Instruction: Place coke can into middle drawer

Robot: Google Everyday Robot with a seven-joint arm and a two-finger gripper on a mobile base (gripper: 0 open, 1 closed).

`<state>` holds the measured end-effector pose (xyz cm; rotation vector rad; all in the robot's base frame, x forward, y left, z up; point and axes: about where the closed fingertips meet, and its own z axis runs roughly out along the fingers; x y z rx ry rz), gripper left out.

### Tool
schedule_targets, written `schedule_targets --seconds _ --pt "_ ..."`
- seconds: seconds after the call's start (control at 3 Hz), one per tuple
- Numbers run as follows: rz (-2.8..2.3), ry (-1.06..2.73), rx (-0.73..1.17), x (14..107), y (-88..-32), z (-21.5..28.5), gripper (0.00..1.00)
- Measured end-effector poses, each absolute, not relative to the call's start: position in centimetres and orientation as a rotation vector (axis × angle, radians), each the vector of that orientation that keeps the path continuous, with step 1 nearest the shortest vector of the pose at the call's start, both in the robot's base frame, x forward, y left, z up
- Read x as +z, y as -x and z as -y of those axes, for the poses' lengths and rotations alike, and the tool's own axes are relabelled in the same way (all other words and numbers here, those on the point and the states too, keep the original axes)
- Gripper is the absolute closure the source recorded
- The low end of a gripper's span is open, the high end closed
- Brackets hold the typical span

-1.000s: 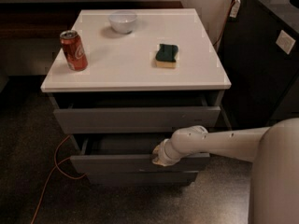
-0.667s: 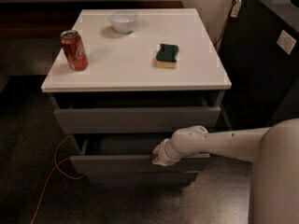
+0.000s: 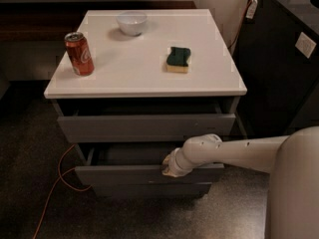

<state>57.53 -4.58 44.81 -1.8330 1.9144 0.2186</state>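
Note:
The coke can [image 3: 79, 54], red with a silver lid, stands upright near the left edge of the white cabinet top [image 3: 144, 78]. The middle drawer [image 3: 124, 175] is pulled partly out, and a strip of its grey interior shows behind its front. My gripper [image 3: 169, 167] is at the top edge of that drawer's front, right of its middle, on the end of the white arm that reaches in from the right. It is far below and to the right of the can.
A white bowl [image 3: 131, 22] sits at the back of the top, and a green and yellow sponge [image 3: 178, 59] lies to the right. The top drawer [image 3: 144, 127] is slightly out. The bottom drawer [image 3: 149, 189] is below. An orange cable [image 3: 55, 188] lies on the floor. A black cabinet [image 3: 284, 59] stands to the right.

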Motion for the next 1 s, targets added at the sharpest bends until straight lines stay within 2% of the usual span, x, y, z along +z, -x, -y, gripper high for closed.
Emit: schedule_targets --seconds 0.67,1.0 --pt "-1.912 1.838 0.234 44.86 -57.08 4.43 0.98" --pt "-1.912 1.838 0.234 44.86 -57.08 4.45 0.74"
